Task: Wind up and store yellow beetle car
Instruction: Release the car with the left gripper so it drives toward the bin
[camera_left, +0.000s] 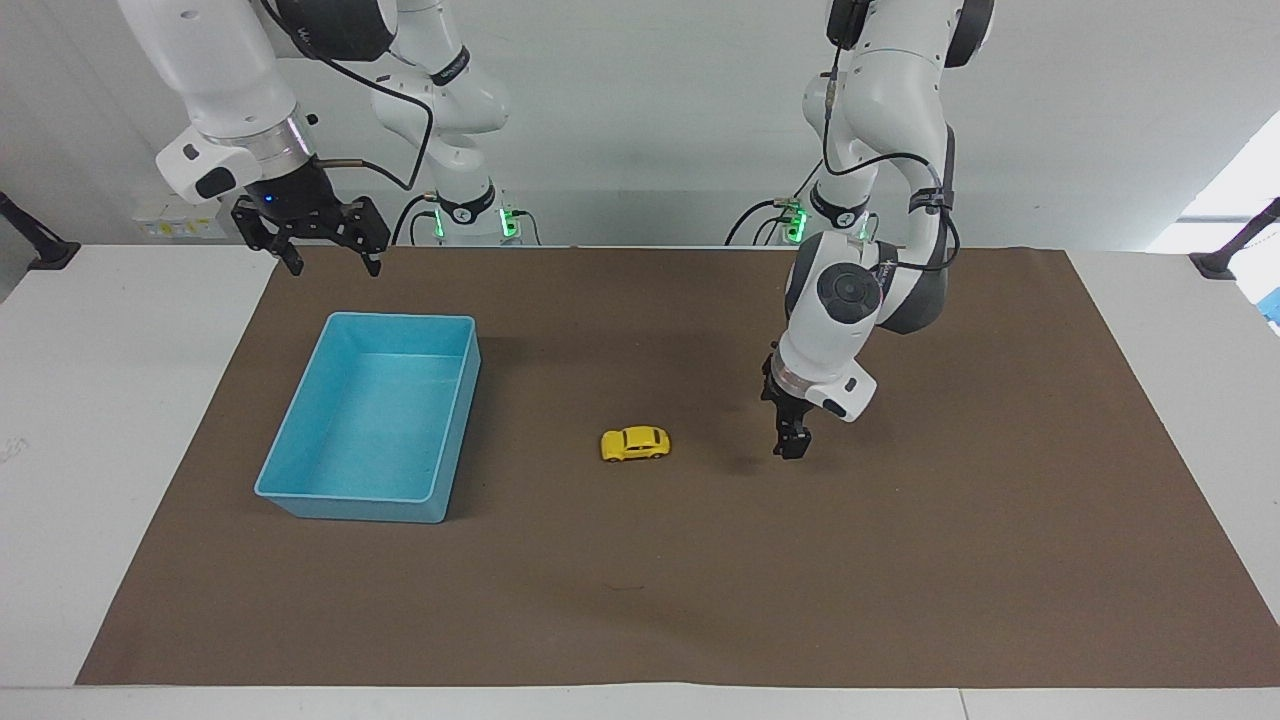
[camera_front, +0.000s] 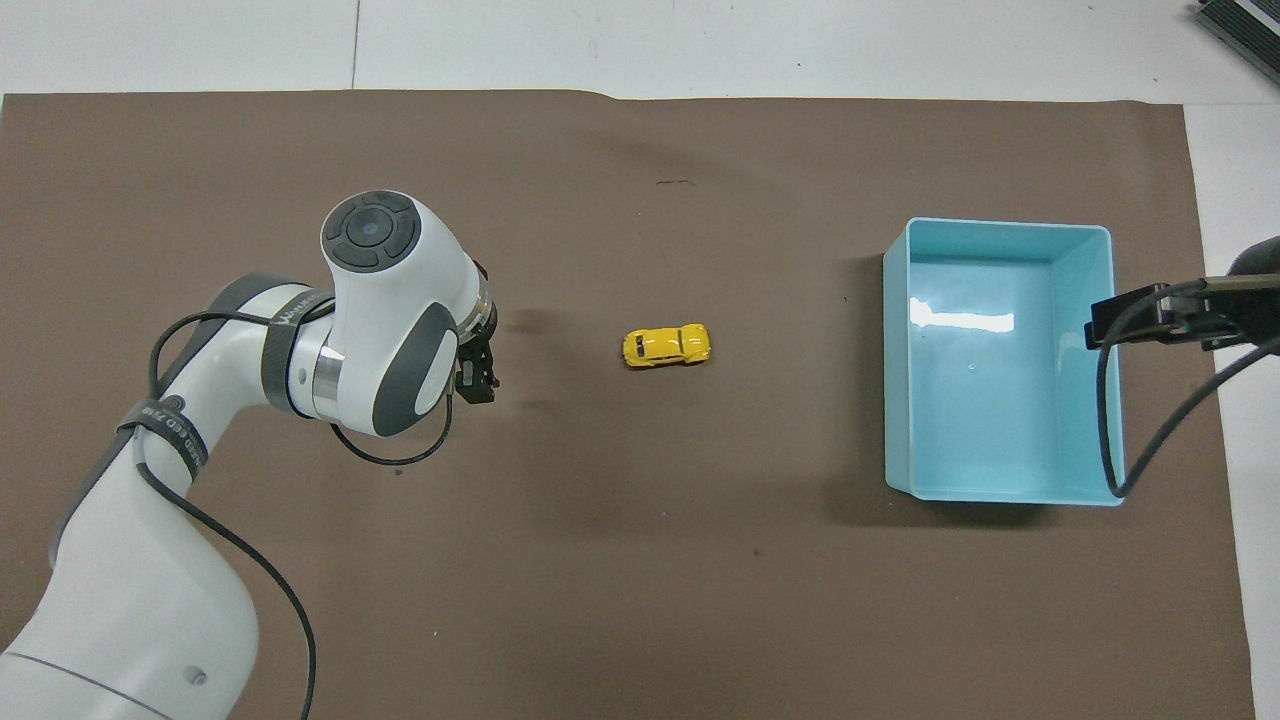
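Brown mat (camera_left: 900, 560) is lying bare between the yellow beetle car (camera_left: 635, 444) and the blue bin (camera_left: 372, 415). Left gripper (camera_left: 791, 445) is hanging over the mat beside the car, apart from it, finger state indiscernible. Right gripper (camera_left: 325, 245) is waiting with fingers spread over the bin's robot-side edge.

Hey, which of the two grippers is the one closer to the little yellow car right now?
The left gripper, low over the mat beside the yellow beetle car. The right gripper waits up near the blue bin.

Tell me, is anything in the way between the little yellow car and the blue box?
Nothing visible. The yellow beetle car sits on bare brown mat, and only bare mat lies between it and the blue bin.
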